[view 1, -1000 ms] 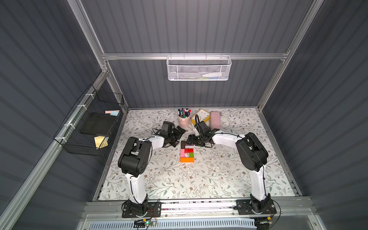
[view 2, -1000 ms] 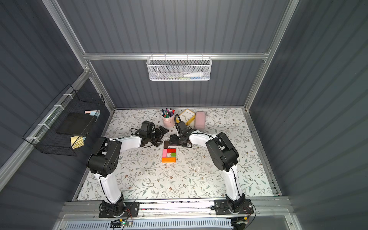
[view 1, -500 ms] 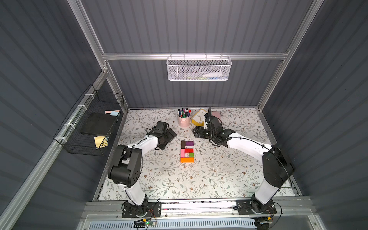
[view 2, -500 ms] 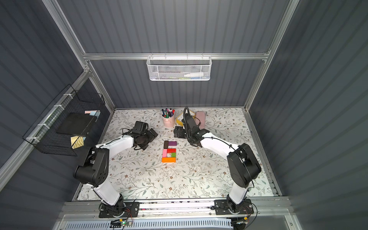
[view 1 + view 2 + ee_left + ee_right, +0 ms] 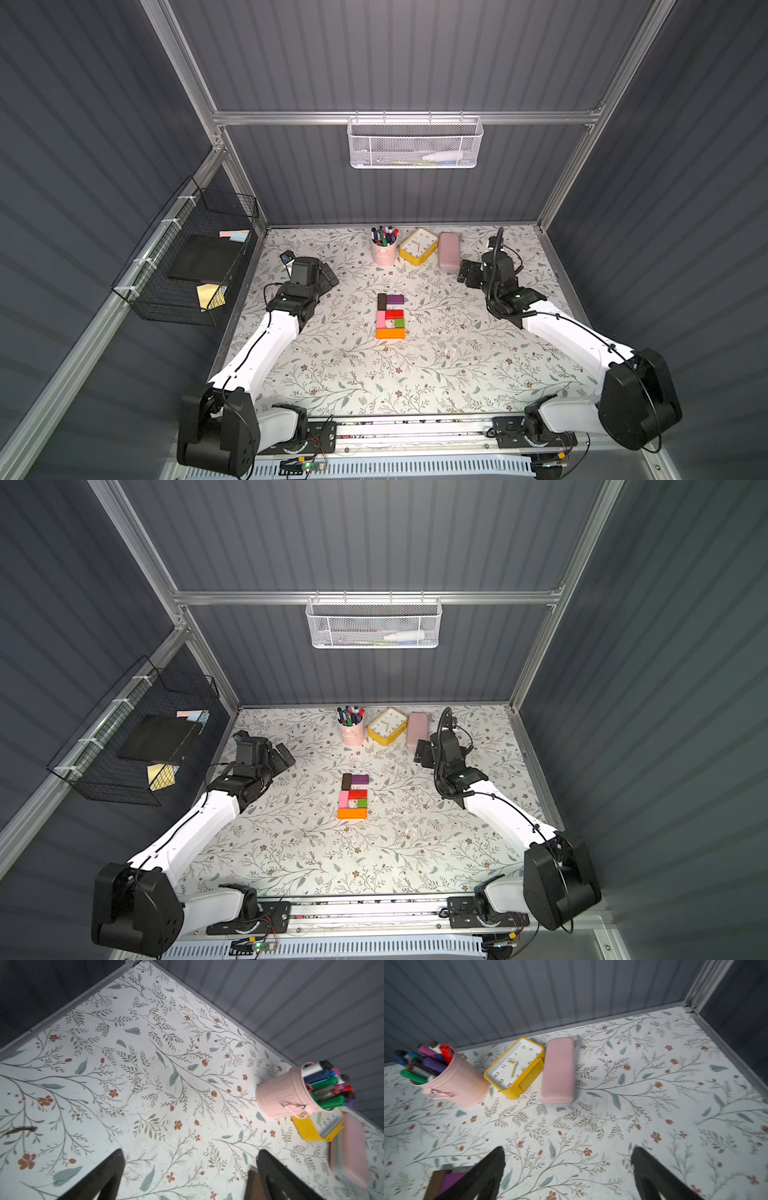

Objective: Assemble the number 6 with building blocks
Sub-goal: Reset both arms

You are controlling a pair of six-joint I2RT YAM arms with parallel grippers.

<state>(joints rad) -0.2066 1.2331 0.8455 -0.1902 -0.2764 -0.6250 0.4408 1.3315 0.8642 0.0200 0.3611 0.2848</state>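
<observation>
Sitting mid-tabletop [image 5: 415,374], the number 6 [image 5: 390,316] is looking complete in both top views. The dark brown block [image 5: 382,301] and pink block [image 5: 380,319] are forming the spine, and the purple block [image 5: 395,299] is capping it, touching the brown. The red block [image 5: 394,314] and green cube [image 5: 400,323] are closing the loop, and the orange bar [image 5: 390,333] is lying as base. Off to one side, the left pincer [image 5: 190,1159] is hanging spread and empty over bare tabletop, well apart from the figure. Opposite it, the right pincer [image 5: 569,1153] is also spread, pinching nothing, near the pink case [image 5: 558,1072]. My read is that placing is done and the arms are clearing out. The next move is probably calling only for parking both arms without brushing the blocks. Whether the purple is sitting slightly skewed is too small to tell.
</observation>
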